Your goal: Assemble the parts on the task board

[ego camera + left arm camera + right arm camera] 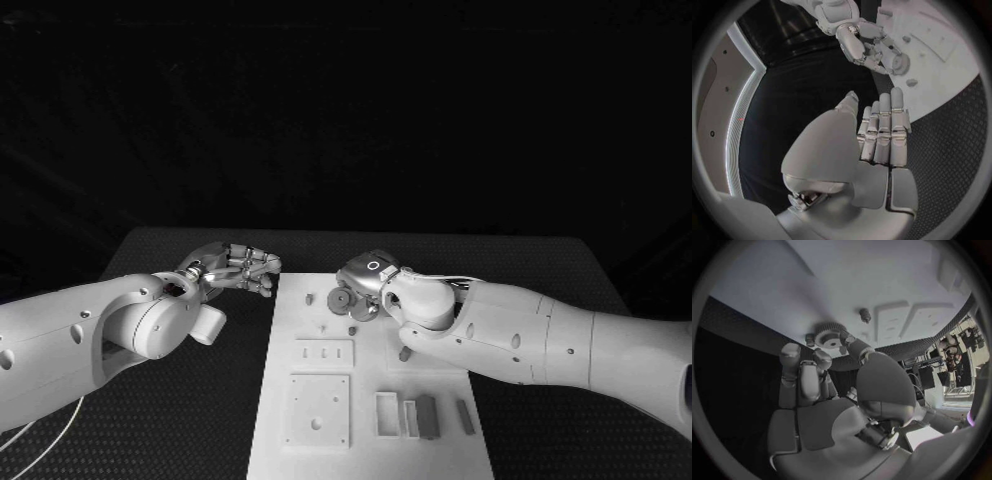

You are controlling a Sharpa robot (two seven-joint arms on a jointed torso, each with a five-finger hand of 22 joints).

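The white task board (310,455) lies in the middle of the black table. My right hand (369,278) is over the board's far end, and its fingertips (847,340) pinch a small toothed gear (829,334) that sits against the board. The same gear (900,63) appears under the right hand (859,39) in the left wrist view. A small peg (865,315) stands on the board close by. My left hand (231,267) hovers above the table just left of the board, fingers (882,132) straight and side by side, holding nothing.
On the board's near half are a slotted block (325,352), a square plate (317,408) and several upright bars (420,416). A small dark piece (405,352) lies beside my right forearm. Black table mat (202,410) flanks the board.
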